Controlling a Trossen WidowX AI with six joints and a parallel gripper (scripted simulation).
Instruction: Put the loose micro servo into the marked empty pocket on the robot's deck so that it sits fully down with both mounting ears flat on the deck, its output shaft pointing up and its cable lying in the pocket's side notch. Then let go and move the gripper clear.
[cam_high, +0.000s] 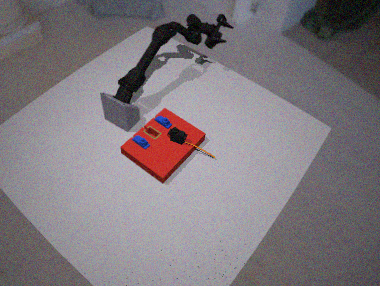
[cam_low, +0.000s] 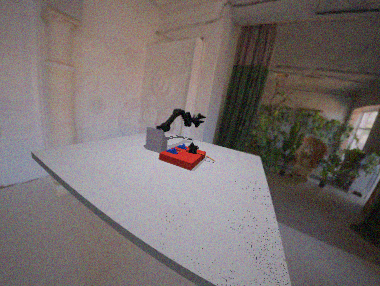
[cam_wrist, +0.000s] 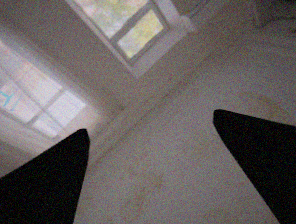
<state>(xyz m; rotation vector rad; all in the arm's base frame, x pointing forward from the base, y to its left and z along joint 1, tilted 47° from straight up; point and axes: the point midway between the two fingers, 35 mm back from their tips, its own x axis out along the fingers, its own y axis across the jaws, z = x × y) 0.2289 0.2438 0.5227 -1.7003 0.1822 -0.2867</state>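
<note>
The loose micro servo (cam_high: 177, 135) (cam_low: 193, 148) is a dark, blocky shape on the red deck (cam_high: 161, 162) (cam_low: 179, 160), near the deck's edge away from the arm's base. Its orange and dark cable (cam_high: 202, 150) (cam_low: 210, 159) runs over that edge. Its exact tilt and the shaft are too small to tell. The marked pocket (cam_high: 150, 135) is a yellowish outline between two blue servos, with no servo in it. My gripper (cam_high: 229, 33) (cam_low: 204, 119) (cam_wrist: 152, 125) is open and empty, high above the table and well away from the servo. The wrist view shows no servo or deck.
Two blue servos (cam_high: 163, 121) (cam_high: 141, 142) sit on the deck on either side of the pocket. A grey upright panel (cam_high: 120, 112) (cam_low: 156, 139) stands by the arm's base, beside the deck. The deck rests on a pale table (cam_high: 250, 150) (cam_low: 150, 200).
</note>
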